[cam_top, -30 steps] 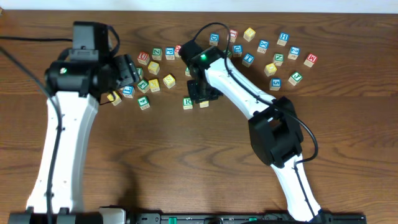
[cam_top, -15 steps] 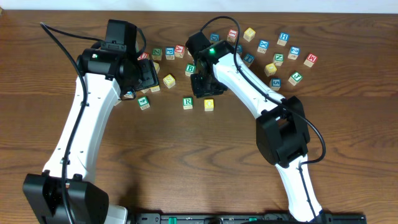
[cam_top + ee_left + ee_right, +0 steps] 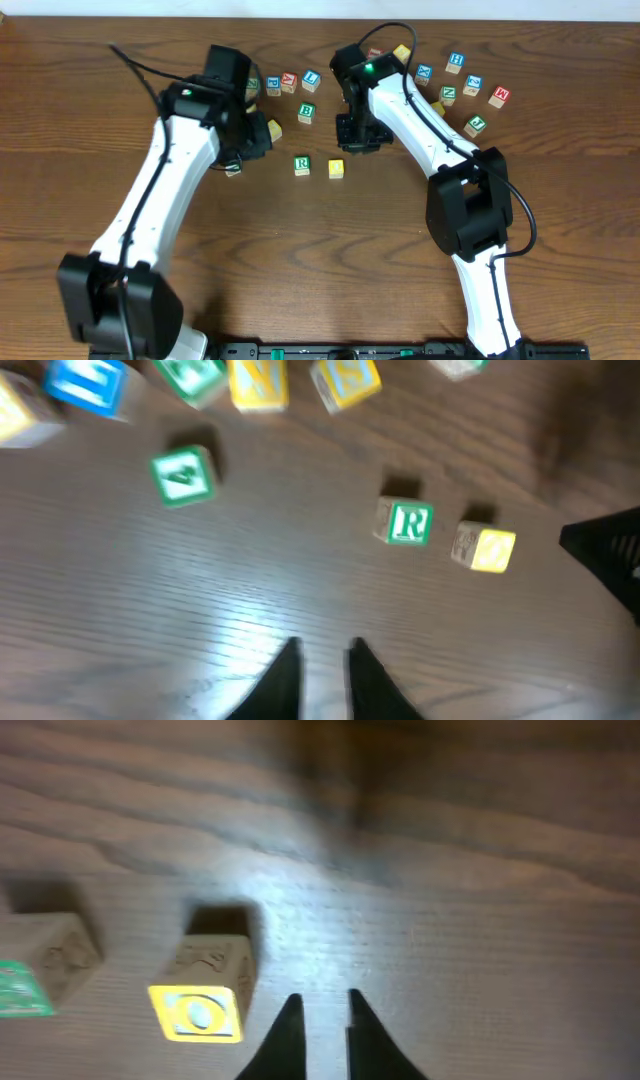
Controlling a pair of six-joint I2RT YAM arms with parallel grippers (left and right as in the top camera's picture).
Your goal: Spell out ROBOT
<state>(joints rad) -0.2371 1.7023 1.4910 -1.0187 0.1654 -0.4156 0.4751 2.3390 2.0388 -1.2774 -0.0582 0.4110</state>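
A green R block (image 3: 302, 165) and a yellow O block (image 3: 336, 169) sit side by side on the wooden table, a small gap between them. My right gripper (image 3: 358, 136) hovers up and right of the O block (image 3: 200, 1006), its jaws nearly together with nothing between them (image 3: 320, 1008). My left gripper (image 3: 258, 140) hangs left of the R block (image 3: 408, 523), also shut and empty (image 3: 322, 652). The O block (image 3: 485, 548) shows beside the R block in the left wrist view. A green B block (image 3: 307, 112) lies behind them.
Several loose letter blocks are scattered along the back: a blue L block (image 3: 311, 77), a group at the right (image 3: 474, 84) and a group under the left arm. A green 4 block (image 3: 183, 475) lies left of the R.
The right gripper moved right, away from the O block beside the R. The left arm swung right toward the middle. Both grippers have narrowed.
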